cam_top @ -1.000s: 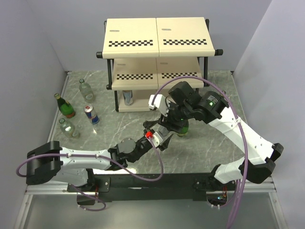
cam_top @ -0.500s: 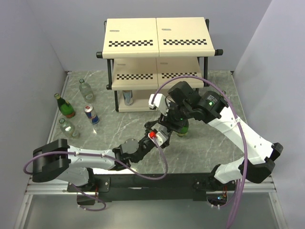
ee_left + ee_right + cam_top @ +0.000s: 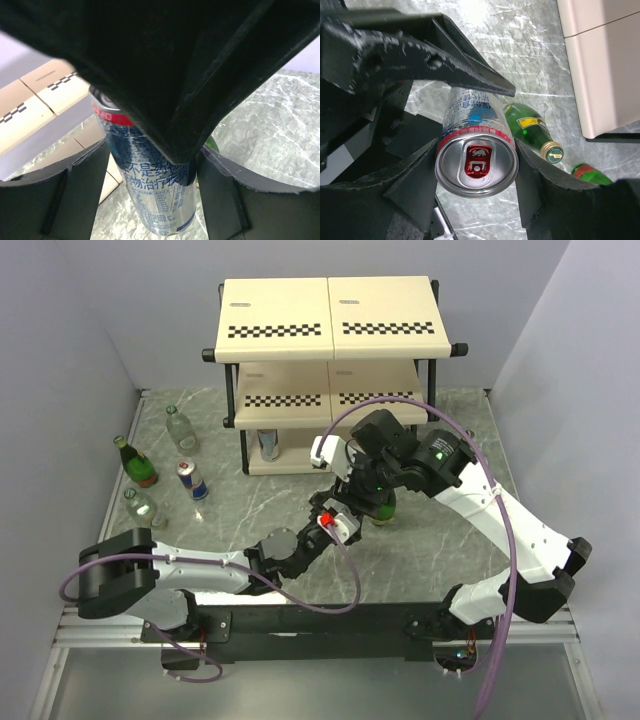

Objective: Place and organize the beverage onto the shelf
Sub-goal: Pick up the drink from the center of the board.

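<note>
Two grippers share one can here, and we read the step as a hand-off in mid-air. The left gripper has its fingers open around the lower body of the can, so we judge that it does not yet carry the weight. The right gripper straddles the can's top end. Its fingers sit right at the rim on both sides, and we judge that they hold it. The can hangs above the table, just in front of the shelf, with a green bottle beneath it.

To do this well, we want the left fingers past the rim and on the straight wall before they squeeze, since a hold on the rolled lip alone would likely slip. We let the right open only once the left is firm. Then we draw it straight back, so it neither drags the can nor knocks the bottle below. From there we would set the can low on the shelf, upright, beside the other can already standing there.
</note>
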You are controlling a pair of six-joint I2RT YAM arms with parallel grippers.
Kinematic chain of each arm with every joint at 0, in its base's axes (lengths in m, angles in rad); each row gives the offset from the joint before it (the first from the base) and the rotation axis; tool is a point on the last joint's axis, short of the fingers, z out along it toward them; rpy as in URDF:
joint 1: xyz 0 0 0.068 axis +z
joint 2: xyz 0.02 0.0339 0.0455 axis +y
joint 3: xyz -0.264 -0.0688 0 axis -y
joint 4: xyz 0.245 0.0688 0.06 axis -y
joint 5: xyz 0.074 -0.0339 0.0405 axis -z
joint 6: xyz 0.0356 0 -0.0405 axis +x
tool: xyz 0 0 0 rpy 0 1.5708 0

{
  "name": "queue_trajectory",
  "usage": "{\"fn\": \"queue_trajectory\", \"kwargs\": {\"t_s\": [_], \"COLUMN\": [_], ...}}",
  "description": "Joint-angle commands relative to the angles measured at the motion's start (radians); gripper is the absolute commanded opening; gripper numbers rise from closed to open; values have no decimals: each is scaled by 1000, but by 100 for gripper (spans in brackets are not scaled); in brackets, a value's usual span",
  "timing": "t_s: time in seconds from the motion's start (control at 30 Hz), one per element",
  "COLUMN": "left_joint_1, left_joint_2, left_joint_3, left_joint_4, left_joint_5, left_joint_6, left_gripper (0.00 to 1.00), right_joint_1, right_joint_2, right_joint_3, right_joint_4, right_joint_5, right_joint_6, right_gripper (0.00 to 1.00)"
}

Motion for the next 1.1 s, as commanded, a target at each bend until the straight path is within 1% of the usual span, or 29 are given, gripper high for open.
{"fn": "queue_trajectory", "kwargs": {"t_s": [0.0,0.03,0.07,0.13,0.6,0.7,0.73,0.8,0.83,0.9,0.93,1.0,1.03,1.07], "left_joint_1": [-5,-5,-5,-7,-7,-7,-7,-7,-7,-7,-7,-5,-7,-5], "left_joint_2": [17,23,24,35,80,84,86,86,86,86,86,80,78,75], "left_joint_3": [42,44,51,57,103,108,108,113,114,110,108,97,90,85], "left_joint_4": [58,60,57,49,31,30,27,20,18,21,26,41,44,50], "left_joint_5": [-24,-26,-29,-37,-98,-96,-98,-98,-98,-99,-99,-93,-89,-87], "left_joint_6": [10,10,9,7,19,19,18,12,7,-2,-7,-14,-19,-27], "left_gripper": [72,70,66,65,66,59,51,40,28,13,1,1,1,1], "right_joint_1": [8,8,8,11,70,73,74,74,76,77,74,76,74,74], "right_joint_2": [-10,-9,-9,-6,-7,-10,-9,-12,-14,-14,-15,-18,-20,-21], "right_joint_3": [61,60,57,54,3,-3,-8,-9,-9,-11,-11,-12,-14,-14], "right_joint_4": [63,63,64,66,101,104,106,107,109,110,109,112,115,116], "right_joint_5": [3,4,7,22,167,181,184,191,194,190,191,193,193,199], "right_joint_6": [9,8,6,2,-1,-1,-5,-2,2,2,3,6,9,11], "right_gripper": [0,0,0,0,0,0,0,0,3,10,19,30,45,51]}}
